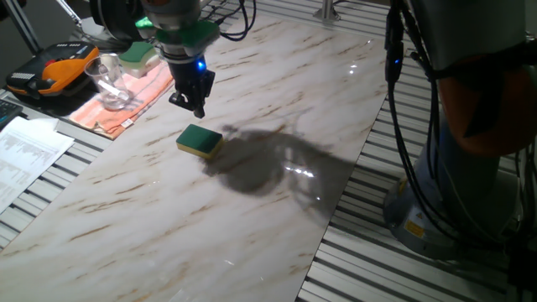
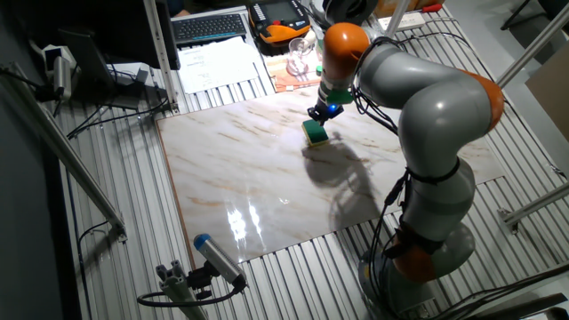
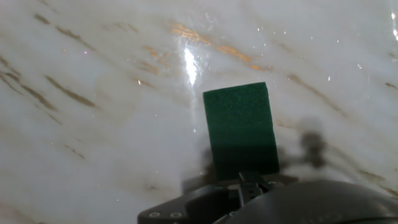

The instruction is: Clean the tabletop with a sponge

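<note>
Nearest us in the hand view, we see the sponge (image 3: 241, 127) lying flat on the glossy white, brown-veined worktop (image 3: 93, 124), its dark green scouring face up; in one fixed view its yellow foam side shows. The gripper (image 1: 198, 107) hangs just above, at the sponge's 12 o'clock, its fingers pressed together, holding nothing.
</note>
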Robot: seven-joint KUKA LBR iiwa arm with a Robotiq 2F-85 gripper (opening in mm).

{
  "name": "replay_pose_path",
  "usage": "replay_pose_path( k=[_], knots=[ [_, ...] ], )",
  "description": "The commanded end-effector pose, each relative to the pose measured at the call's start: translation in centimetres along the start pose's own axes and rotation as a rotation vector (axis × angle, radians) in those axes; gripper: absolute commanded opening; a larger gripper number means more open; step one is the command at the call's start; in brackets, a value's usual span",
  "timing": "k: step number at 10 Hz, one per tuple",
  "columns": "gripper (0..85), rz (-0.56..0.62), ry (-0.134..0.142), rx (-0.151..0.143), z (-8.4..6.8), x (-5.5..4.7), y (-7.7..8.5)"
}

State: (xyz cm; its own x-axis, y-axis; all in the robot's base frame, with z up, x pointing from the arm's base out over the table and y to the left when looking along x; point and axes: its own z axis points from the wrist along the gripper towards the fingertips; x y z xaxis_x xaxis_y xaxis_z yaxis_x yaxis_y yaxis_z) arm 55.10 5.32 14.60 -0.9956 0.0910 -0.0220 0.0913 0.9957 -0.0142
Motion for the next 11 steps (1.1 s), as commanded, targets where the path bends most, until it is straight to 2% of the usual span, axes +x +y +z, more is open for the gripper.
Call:
replay_pose_path(
  k=[1,2,3,5,6,9,11],
  knots=[
    [0.0,-0.035,0.011,-0.004,0.0,0.0,0.0],
    [0.0,-0.041,0.008,-0.026,0.0,0.0,0.0],
    [0.0,-0.041,0.002,-0.008,0.0,0.0,0.0],
    [0.0,-0.018,-0.019,-0.006,-0.1,0.0,-0.1],
    [0.0,-0.010,-0.035,0.007,0.1,-0.2,-0.2],
    [0.0,-0.038,-0.042,0.027,1.6,-1.5,-0.5],
    [0.0,-0.046,-0.037,0.013,2.5,-2.0,-0.8]
  ],
)
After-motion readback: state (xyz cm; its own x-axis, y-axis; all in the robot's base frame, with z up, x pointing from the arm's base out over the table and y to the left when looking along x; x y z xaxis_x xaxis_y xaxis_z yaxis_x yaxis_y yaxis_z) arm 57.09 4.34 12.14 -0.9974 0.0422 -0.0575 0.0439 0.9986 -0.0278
